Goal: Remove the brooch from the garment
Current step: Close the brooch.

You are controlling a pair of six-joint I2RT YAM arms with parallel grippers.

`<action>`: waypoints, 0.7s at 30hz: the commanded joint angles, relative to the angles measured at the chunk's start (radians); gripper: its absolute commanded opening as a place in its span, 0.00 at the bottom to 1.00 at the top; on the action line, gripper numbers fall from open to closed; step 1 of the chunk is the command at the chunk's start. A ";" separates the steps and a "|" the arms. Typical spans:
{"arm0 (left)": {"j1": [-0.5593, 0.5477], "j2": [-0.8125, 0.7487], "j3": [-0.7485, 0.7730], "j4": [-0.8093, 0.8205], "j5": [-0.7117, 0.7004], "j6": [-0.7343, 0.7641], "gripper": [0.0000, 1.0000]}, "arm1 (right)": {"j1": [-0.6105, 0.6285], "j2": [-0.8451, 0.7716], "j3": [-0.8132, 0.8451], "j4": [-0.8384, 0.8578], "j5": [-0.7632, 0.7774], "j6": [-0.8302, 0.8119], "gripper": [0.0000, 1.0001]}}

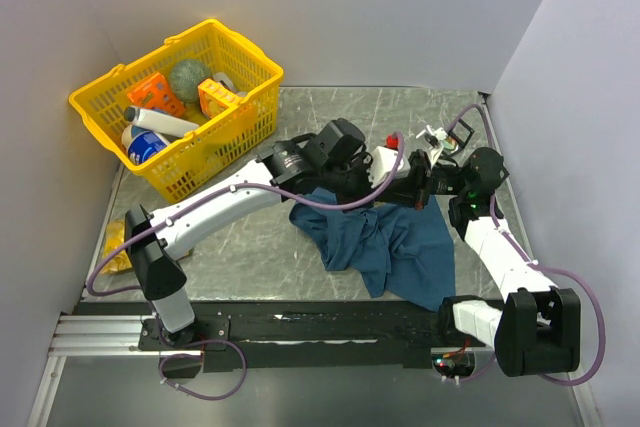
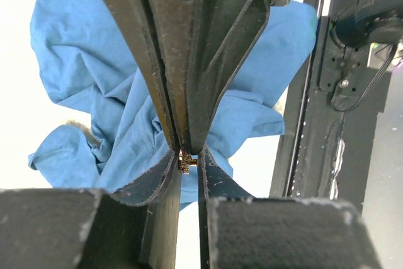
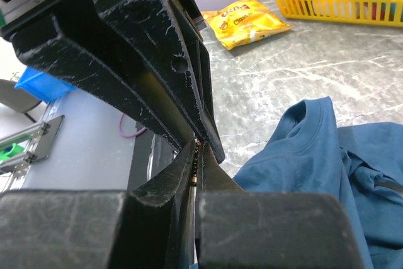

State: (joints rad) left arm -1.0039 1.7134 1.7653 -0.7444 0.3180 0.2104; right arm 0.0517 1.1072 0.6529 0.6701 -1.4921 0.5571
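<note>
1. The biggest risk is a snag. From the left wrist view I cannot tell whether the brooch [image 2: 187, 163] is free or pinned through the garment [image 1: 400, 247]. If the pin has not cleared the weave, pulling away would drag or tear the cloth.
2. A dropped brooch is the next worry. It is tiny and only a sliver of it shows at the very tips, so a small twist between the two arms could flick it out. It would then likely fall into the blue folds below, where it would be hard to find.
3. The two arms meet tip to tip over the far edge of the garment, so uneven pulling could knock them together or bend the pin.
4. The left fingers [image 2: 182, 146] are nearly pressed together, with only a narrow gap. They pinch a small gold-brown piece that I take to be the brooch.
5. The right fingers [image 3: 201, 143] are clamped tight. A thin dark-and-gold strip shows in the seam between them, seemingly the brooch's other end.
6. The garment lies crumpled on the tabletop [image 1: 250, 247] beneath both arms. It is well apart from the yellow basket [image 1: 200, 162] and the snack bag [image 3: 249, 20].
</note>
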 commanded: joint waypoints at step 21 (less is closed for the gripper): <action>-0.157 0.075 0.054 0.077 -0.358 0.075 0.01 | 0.025 -0.007 0.019 0.132 -0.086 0.167 0.00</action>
State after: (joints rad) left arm -1.1133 1.7237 1.8011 -0.7780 0.0265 0.2295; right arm 0.0467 1.1095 0.6506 0.7200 -1.5047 0.6128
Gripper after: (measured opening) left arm 0.173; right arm 0.042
